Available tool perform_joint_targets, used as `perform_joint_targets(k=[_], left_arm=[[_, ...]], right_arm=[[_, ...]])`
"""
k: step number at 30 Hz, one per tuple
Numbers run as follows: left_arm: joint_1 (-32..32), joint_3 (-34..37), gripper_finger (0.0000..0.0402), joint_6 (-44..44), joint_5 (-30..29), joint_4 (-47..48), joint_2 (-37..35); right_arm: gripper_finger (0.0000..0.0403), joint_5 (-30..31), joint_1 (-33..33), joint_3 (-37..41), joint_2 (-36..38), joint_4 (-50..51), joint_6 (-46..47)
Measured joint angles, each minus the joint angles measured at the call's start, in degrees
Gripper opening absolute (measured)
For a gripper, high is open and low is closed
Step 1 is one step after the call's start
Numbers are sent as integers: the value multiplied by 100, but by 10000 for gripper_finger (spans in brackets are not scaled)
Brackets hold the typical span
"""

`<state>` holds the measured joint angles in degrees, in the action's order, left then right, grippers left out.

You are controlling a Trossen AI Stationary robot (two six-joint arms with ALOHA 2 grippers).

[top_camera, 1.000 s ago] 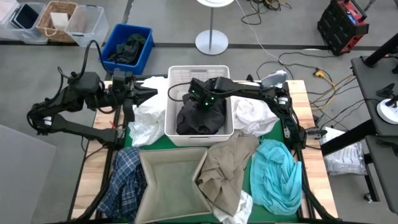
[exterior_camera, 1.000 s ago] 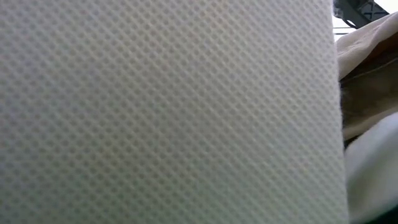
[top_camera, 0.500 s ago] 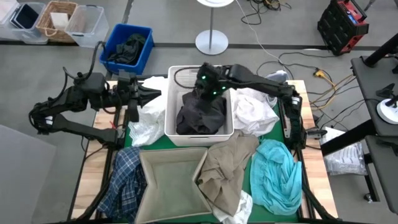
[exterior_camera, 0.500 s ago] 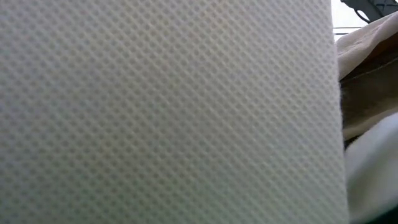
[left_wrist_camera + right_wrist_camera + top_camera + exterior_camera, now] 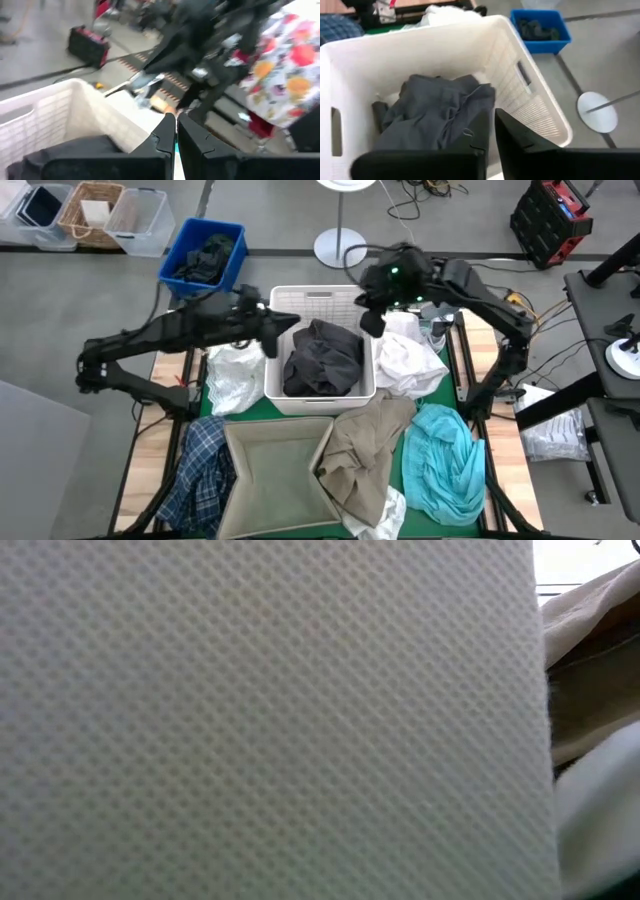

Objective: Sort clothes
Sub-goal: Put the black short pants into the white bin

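On the green mat at the middle of the table stands a white slatted plastic laundry basket (image 5: 320,345), and a crumpled dark grey garment (image 5: 323,360) lies inside it, filling most of its floor. The right gripper (image 5: 372,323) hangs above the basket's right rim, its two dark fingers (image 5: 517,145) pressed together with nothing between them; its wrist view looks down into the basket at the grey garment (image 5: 437,112). The left gripper (image 5: 284,327) reaches in over the basket's left rim, its fingers (image 5: 160,137) likewise closed and empty, with the basket wall (image 5: 60,112) just beside them in its own wrist view.

A rumpled white garment (image 5: 232,375) lies against the basket's left side, and another white garment (image 5: 410,362) is heaped against its right side. Nearer the table's front edge a blue-and-white plaid shirt (image 5: 203,470) hangs over the left corner, a beige square fabric bin (image 5: 270,475) sits beside it, a beige garment (image 5: 362,450) is draped over that bin's right edge, and a teal garment (image 5: 445,460) lies bunched at the right.

Off the table, on the grey floor behind the left arm, a blue plastic bin (image 5: 205,258) holds a dark green cloth. The low view is almost wholly covered by a white dimpled surface (image 5: 270,720), with folds of beige cloth (image 5: 590,650) at its right edge.
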<state>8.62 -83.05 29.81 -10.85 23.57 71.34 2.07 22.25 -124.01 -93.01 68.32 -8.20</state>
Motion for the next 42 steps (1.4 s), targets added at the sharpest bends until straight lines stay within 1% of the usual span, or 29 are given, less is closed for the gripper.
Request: perform_joint_targets(k=[3,7,11,15,18,21,25,36,42], left_arm=[[25,-457,0,21,11,617,365],[16,-1334,0,-126,-52,1619,726],[11,-2298,0,-351,-323,2274,1060],[9,-3246,0,-790,-350,2715,1294],[-6,-3793,0,-1080,-362,3120,1463],[-6,-4171,0,-1197,-361,3433,1580],[-23,-4303,0,-1252,-363,3623,1611],[-30,-4009,0,-1284,-363,3655,1610],[-144,-3937,0,-1245,-361,3861,1544]], right_arm=[[10,-127,180,2,131,-4,-64],[9,-582,459,143,53,-56,-168],[9,-807,651,329,-312,-179,-188],[9,-850,720,380,-794,-124,-145],[9,-872,718,398,-1112,-119,-128],[9,-1117,718,388,-1317,-119,-80],[9,-1169,716,382,-1444,-142,-88],[9,-1261,788,380,-1383,-175,-75],[9,-1399,807,566,-1469,-169,200]])
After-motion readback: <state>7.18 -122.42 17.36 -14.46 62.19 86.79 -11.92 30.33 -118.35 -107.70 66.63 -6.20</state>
